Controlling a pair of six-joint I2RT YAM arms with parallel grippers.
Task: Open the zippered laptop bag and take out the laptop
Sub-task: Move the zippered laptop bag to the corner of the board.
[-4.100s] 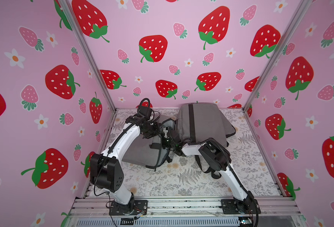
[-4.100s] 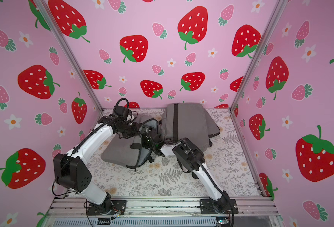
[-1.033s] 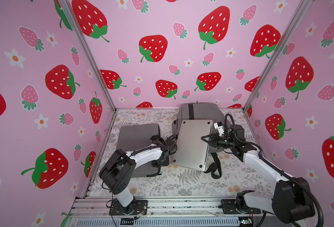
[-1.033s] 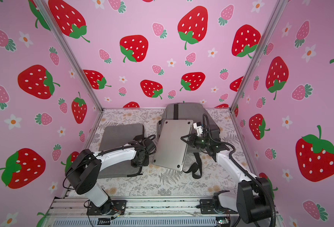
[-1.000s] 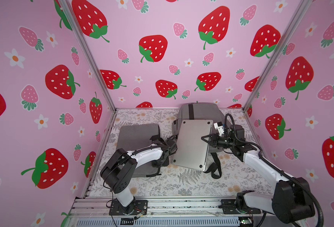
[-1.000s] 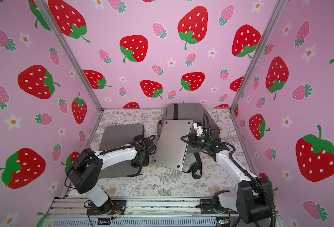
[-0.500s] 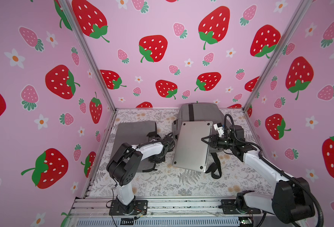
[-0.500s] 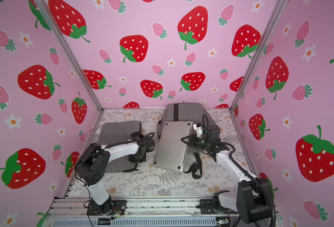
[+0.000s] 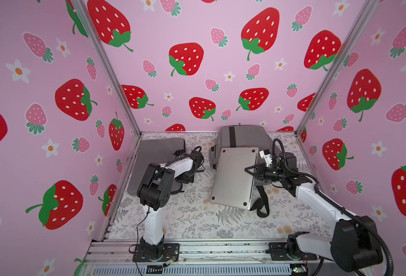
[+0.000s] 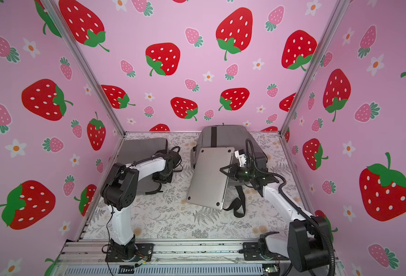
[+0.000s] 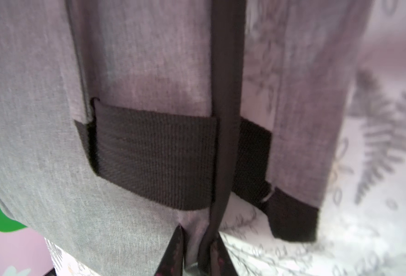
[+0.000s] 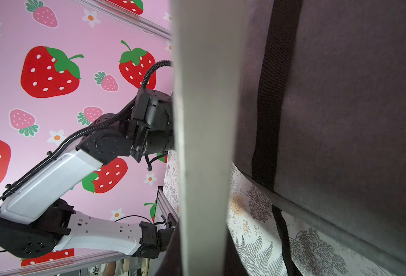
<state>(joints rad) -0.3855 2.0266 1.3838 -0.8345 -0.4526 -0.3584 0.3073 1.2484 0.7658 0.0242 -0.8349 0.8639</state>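
Clamping the smooth silver laptop [image 9: 233,181]: right pincer [image 9: 252,173]. Left pincer [image 11: 197,253] narrow, astride black trim [image 11: 223,119] of woven grey laptop bag [image 11: 41,143]; grip unclear.

**Legible markings.** None can be read in either top view or the left wrist view. In the right wrist view, small dark characters [image 12: 96,270] beneath the aluminium frame rail [image 12: 53,264] are too blurred to read.

Close up, the left gripper [image 11: 196,253] shows only two dark tips [image 11: 177,251], cropped at the edge; from above, its own wrist hides it. The laptop [image 12: 204,143] blurs close up and covers the near part of the backpack [image 9: 242,137].
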